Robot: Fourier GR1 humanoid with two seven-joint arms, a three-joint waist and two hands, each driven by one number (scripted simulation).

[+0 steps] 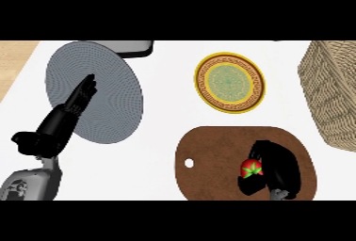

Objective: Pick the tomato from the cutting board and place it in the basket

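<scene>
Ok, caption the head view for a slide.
Right hand curls round the tomato on the cutting board, basket waiting.

The left hand (68, 110) shows at the view's left, open and resting, its fingers straight and pointing up and slightly right, with the grey forearm rising from the lower left corner. The right hand (277, 164) sits low at the view's right, its fingers and thumb curled around the tomato (251, 168), wrist at the lower edge.
</scene>
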